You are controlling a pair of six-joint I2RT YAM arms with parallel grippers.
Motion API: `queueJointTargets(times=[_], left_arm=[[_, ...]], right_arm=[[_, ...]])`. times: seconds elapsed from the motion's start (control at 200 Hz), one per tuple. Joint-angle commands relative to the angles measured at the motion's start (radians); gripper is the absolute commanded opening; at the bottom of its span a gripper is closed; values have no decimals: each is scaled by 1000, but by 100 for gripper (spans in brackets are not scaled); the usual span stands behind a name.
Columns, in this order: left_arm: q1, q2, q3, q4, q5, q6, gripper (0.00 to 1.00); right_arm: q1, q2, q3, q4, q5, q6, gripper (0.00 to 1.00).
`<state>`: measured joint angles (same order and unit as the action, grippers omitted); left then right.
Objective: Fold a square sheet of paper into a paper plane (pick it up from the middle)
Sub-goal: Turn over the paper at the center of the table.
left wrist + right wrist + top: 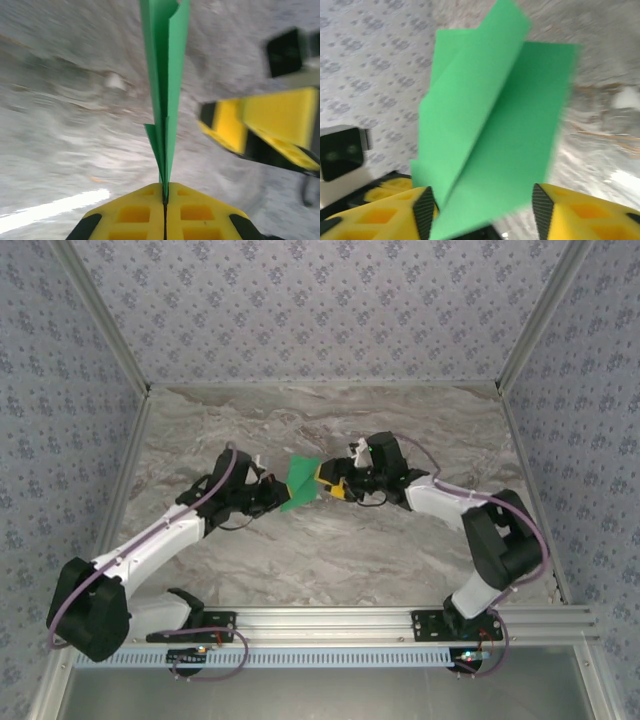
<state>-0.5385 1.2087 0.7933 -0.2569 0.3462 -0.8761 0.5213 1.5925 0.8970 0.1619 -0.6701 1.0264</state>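
Left wrist, left pincer pinching green paper plane

The surface is a slab with a grey-and-tan marble pattern, its veins running across in long streaks. Thin metal strips edge it at the left, right and far sides, where the patterned walls rise. Along its near edge runs an aluminium rail, which carries a left mounting plate and a right mounting plate, both black. In both wrist views the marble looks blurred.
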Motion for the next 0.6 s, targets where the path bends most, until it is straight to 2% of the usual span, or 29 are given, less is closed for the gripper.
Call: queueJointTargets(times=[0.0, 0.185, 0.28, 0.42, 0.595], left_arm=[[-37, 56, 147, -427, -334, 239, 7], [-162, 196, 324, -682, -774, 274, 10], [-218, 285, 401, -752, -911, 246, 11], [-287, 429, 475, -775, -979, 211, 13], [-342, 589, 538, -730, -923, 196, 20]], right_arm=[[-4, -100, 58, -373, 234, -240, 67], [-4, -190, 37, -520, 438, -282, 74], [-3, -213, 17, -545, 490, -270, 75], [-4, -235, -11, -569, 553, -246, 75], [-6, -274, -47, -580, 607, -217, 75]])
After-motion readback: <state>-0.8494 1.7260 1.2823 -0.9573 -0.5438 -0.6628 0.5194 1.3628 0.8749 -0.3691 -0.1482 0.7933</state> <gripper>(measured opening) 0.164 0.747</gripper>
